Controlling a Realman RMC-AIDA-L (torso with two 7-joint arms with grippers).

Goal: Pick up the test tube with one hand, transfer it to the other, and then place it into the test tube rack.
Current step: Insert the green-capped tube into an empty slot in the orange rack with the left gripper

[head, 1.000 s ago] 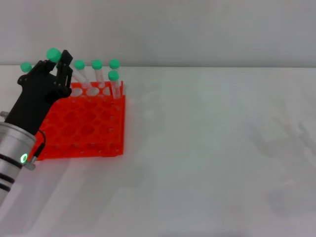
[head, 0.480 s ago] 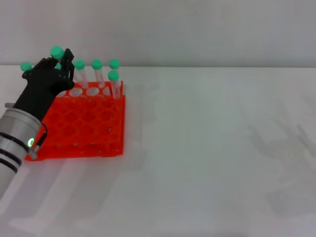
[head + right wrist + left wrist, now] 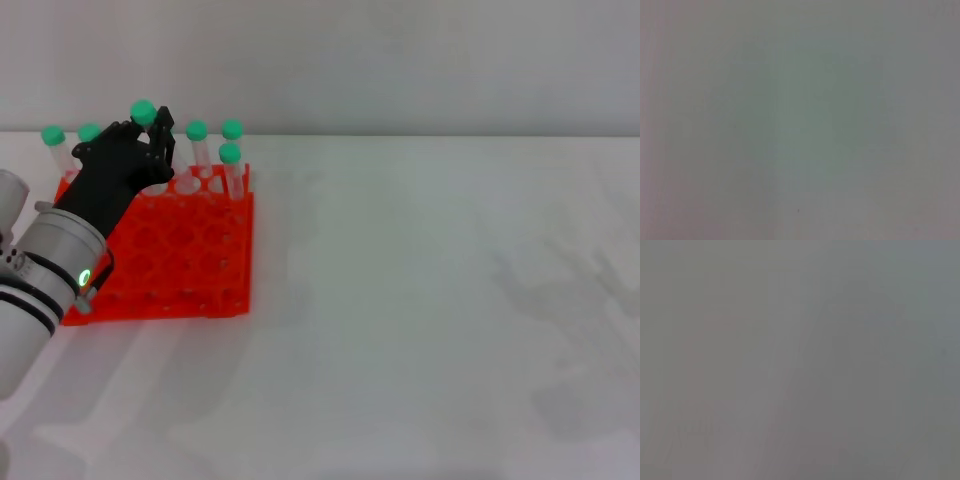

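Observation:
My left gripper (image 3: 152,133), black on a silver-banded wrist with a green light, is shut on the test tube (image 3: 143,111). Only the tube's green cap shows above the fingers; its body is hidden by the hand. The gripper holds it over the back row of the orange-red test tube rack (image 3: 190,262), which stands at the table's far left. My right gripper is out of view. Both wrist views show only blank grey.
Several other green-capped tubes stand in the rack's back rows: two left of the hand (image 3: 52,135) and three right of it (image 3: 230,152). The white table (image 3: 430,300) stretches to the right of the rack.
My left gripper has moved to the right along the rack's back row with the tube in it, uncovering a capped tube at the left and hiding one behind the hand.

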